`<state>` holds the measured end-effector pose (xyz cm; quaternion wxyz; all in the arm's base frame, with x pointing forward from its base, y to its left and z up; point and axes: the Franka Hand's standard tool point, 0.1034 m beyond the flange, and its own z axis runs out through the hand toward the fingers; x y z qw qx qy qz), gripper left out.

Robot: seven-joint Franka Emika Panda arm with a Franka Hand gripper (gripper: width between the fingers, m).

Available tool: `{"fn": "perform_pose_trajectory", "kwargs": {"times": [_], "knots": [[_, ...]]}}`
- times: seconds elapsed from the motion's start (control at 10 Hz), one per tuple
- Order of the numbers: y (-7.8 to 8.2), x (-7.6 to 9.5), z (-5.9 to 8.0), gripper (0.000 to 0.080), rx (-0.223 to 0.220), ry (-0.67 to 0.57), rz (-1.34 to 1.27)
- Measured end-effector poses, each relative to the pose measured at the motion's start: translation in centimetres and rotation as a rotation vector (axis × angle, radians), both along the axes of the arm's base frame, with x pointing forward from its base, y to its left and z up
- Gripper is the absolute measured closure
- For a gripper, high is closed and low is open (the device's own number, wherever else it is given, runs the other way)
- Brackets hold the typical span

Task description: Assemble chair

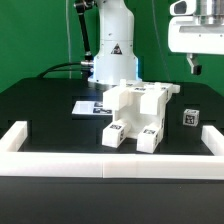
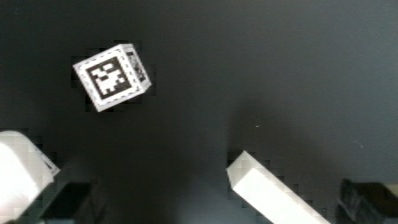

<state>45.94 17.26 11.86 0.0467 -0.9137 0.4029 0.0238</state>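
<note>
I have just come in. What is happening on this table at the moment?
A robot arm is building a small white chair, which stands in the middle of the black table and appears partly put together. At this moment nothing is held: the gripper hangs in the air toward the exterior view's right, its fingers open and empty. Below it, a small tagged piece lies on the table apart from the chair.

Chair (image 1: 138,112) stands at frame centre on black table (image 1: 40,110). Gripper (image 1: 195,66) hangs upper right, jaws apart, empty; small tagged piece (image 1: 188,117) lies lower in frame.
</note>
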Motion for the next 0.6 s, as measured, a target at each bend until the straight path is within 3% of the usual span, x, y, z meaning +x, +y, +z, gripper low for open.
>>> {"fn": "perform_pose_trajectory", "kwargs": {"times": [0.1, 0.3, 0.6], "knots": [[0.1, -0.1, -0.1, 0.0151, -0.001, -0.001, -0.005], [1.3, -1.7, -1.7, 0.0151, -0.019, 0.010, -0.004], [-0.1, -1.7, -3.3, 0.0151, -0.040, 0.028, 0.022]]}}
